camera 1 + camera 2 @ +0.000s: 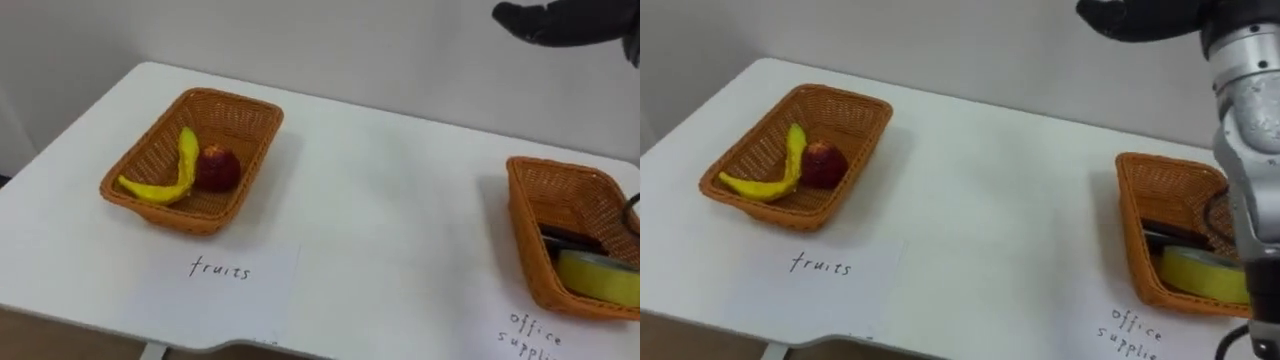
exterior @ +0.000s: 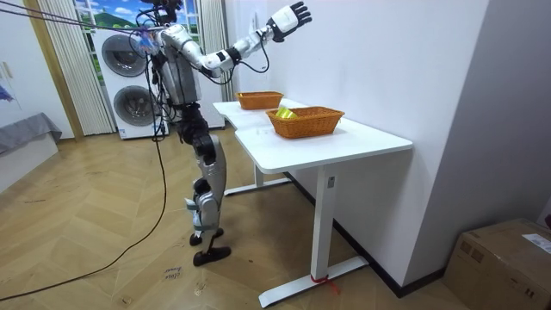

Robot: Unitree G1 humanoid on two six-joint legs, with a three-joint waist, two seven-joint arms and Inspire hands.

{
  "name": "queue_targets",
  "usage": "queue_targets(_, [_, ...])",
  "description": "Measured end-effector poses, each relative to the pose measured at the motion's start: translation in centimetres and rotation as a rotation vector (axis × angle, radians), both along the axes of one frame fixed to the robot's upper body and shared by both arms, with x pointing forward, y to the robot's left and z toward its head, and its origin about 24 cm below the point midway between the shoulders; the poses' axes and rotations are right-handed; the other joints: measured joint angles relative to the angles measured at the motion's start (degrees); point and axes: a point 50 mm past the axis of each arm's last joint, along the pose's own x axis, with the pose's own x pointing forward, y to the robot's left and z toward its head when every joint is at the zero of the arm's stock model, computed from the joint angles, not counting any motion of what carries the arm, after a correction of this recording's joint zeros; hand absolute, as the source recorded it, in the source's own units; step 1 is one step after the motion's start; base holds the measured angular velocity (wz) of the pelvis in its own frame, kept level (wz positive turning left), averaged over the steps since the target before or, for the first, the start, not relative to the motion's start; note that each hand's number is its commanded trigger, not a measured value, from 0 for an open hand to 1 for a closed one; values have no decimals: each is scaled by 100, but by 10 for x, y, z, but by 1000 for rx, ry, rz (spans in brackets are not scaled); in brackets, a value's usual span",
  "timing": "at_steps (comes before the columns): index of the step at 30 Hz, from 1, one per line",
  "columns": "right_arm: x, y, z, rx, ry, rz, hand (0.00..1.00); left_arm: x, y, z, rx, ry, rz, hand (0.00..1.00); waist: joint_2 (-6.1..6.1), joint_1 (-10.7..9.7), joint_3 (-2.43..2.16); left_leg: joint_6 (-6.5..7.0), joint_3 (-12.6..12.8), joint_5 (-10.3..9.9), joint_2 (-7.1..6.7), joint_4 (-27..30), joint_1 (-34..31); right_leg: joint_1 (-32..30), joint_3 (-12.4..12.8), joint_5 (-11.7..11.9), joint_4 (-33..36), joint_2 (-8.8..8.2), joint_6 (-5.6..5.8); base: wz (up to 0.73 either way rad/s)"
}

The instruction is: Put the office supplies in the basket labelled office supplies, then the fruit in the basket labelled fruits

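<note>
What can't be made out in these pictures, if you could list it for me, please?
Office basket: right side cut off by the left eye view's edge.
Dark item: half under the yellow roll, left eye view; unidentifiable.
Fruit basket: contents hidden by its wall, room view.

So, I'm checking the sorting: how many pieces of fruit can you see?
2: a banana and a round red fruit, both in the left basket. The near wall of the right basket may hide more.

The place looks like a home laundry room: to the room view's left of the white desk (image 2: 344,142) stand two stacked washing machines (image 2: 127,73), herringbone wood flooring (image 2: 103,250) lies beneath it, and a cardboard box (image 2: 504,254) sits to its right.
</note>
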Motion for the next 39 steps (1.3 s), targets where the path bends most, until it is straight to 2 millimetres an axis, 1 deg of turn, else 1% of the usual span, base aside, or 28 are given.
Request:
queue_targets(1, [-1,-2,-2,5,2,-15,0,0,0,0,1,-4,-1,0,0,1,-1,-4,41,-12,11,-27,17,-2,39,2,-2,10,-2,-39])
queue_targets(4, [-10,-13,-9,21,9,-79,0,4,0,1,9,-18,-2,0,-12,-161,-9,-8,134,-41,43,-59,16,-79,58,16,0,34,-16,-22])
queue_targets(6, [-19,-25,-14,41,8,-141,0,4,0,1,15,-23,6,0,19,-268,-5,-15,241,-64,93,-68,16,-116,133,60,-8,79,-23,-21])
queue_targets(8, [-28,-34,-17,56,2,-193,0,3,0,1,21,-26,20,0,36,-290,-4,-23,361,-73,121,-99,14,-180,199,67,-4,94,-23,-32])
queue_targets(9, [-33,-38,-16,58,-14,-221,0,3,0,0,23,-27,21,0,50,-286,-7,-24,426,-74,131,-102,8,-197,213,67,1,98,-23,-43])
queue_targets(10, [-40,-40,-13,56,-36,-242,0,2,0,0,24,-30,19,0,80,-322,3,-24,491,-74,139,-109,15,-225,266,68,-4,105,-24,-30])
queue_targets(11, [-45,-42,-13,54,-46,-256,0,0,0,0,26,-31,20,0,95,-361,1,-24,509,-74,142,-114,14,-232,291,69,-12,109,-27,-17])
queue_targets(12, [-57,-47,-14,54,-61,-288,0,-2,1,1,33,-39,28,0,118,-397,-5,-24,518,-74,146,-125,23,-229,340,70,-14,120,-28,-5])
queue_targets(13, [-63,-50,-16,57,-63,-306,0,-4,2,1,41,-43,34,0,126,-421,-12,-25,532,-74,149,-141,39,-224,351,70,-14,124,-28,-12])
queue_targets(14, [-69,-55,-20,62,-60,-346,0,-9,4,2,59,-42,44,0,146,-440,-4,-32,597,-78,161,-206,112,-190,376,71,-15,139,-29,-29])
queue_targets(15, [-75,-60,-25,76,-55,-392,0,-16,4,1,73,-30,51,0,177,-453,-21,-48,668,-104,185,-247,147,-183,423,77,-15,167,-38,-32])
queue_targets(16, [-79,-63,-28,88,-54,-417,0,-19,4,1,80,-25,55,0,183,-474,-22,-53,685,-120,196,-261,153,-182,418,79,-12,174,-41,-25])
queue_targets(17, [-90,-72,-33,109,-52,-480,0,-23,4,1,90,-18,60,0,182,-490,-21,-60,709,-128,209,-276,162,-201,425,79,-7,186,-42,-14])
queue_targets(19, [-113,-87,-45,206,-73,-616,0,-29,2,0,106,-10,74,0,217,-499,1,-87,764,-153,239,-281,184,-229,503,80,-4,218,-42,-17])
queue_targets(21, [-131,-94,-58,309,-100,-715,0,-30,0,0,115,-13,83,0,221,-566,2,-98,768,-160,257,-282,176,-227,496,92,-13,238,-62,-4])
queue_targets(22, [-136,-95,-63,336,-98,-747,0,-31,-1,-1,118,-14,86,0,229,-589,1,-105,770,-163,264,-281,171,-233,496,98,-11,245,-72,0])
queue_targets(24, [-156,-98,-85,452,-83,-853,0,-34,-3,-1,130,-19,90,0,279,-678,-20,-121,780,-173,282,-268,113,-256,477,107,-13,262,-84,-5])
queue_targets(25, [-162,-99,-92,476,-72,-882,0,-36,-4,-1,132,-16,92,0,297,-710,-23,-124,786,-173,288,-269,101,-273,471,110,-13,264,-88,0])
queue_targets(26, [-175,-100,-110,523,-42,-949,0,-37,-4,-1,137,-15,94,0,317,-761,-23,-130,788,-175,299,-268,95,-279,478,113,-14,264,-93,0])
queue_targets(27, [-191,-101,-132,570,18,-1031,0,-37,-4,-1,140,-22,99,0,337,-763,-27,-141,787,-182,309,-269,95,-279,497,113,-14,264,-93,0])
queue_targets(28, [-199,-101,-144,598,54,-1073,0,-37,-4,-1,141,-26,106,0,350,-762,-30,-147,787,-186,312,-271,96,-281,503,113,-13,264,-93,0])
queue_targets(30, [-229,-100,-186,706,183,-1244,0,-42,-10,-4,126,-20,145,0,436,-787,-43,-155,779,-199,314,-280,69,-312,494,113,-13,263,-93,-2])
queue_targets(31, [-238,-100,-197,729,220,-1290,0,-43,-11,-4,121,-18,148,0,466,-814,-53,-154,778,-200,313,-282,71,-314,491,112,-9,263,-93,3])
queue_targets(32, [-255,-97,-217,772,291,-1381,0,-42,-14,-5,114,-21,150,0,519,-876,-72,-151,772,-202,315,-281,81,-306,499,110,2,263,-93,4])
queue_targets(33, [-269,-91,-235,826,354,-1458,0,-48,-15,-6,111,-10,159,0,576,-888,-67,-149,772,-203,313,-283,93,-297,492,101,9,260,-97,0])
queue_targets(34, [-277,-87,-244,854,388,-1497,0,-48,-14,-5,111,-9,163,0,591,-903,-67,-150,776,-203,312,-284,101,-293,493,94,13,257,-102,0])
queue_targets(36, [-298,-69,-271,905,515,-1602,0,-47,-15,-6,108,-16,175,0,590,-928,-67,-166,789,-208,302,-278,105,-329,527,28,103,266,-140,-5])
queue_targets(39, [-322,-57,-289,914,637,-1699,0,-48,-23,-8,84,-14,184,0,573,-916,-61,-193,796,-227,292,-266,96,-404,571,-12,164,263,-165,-6])
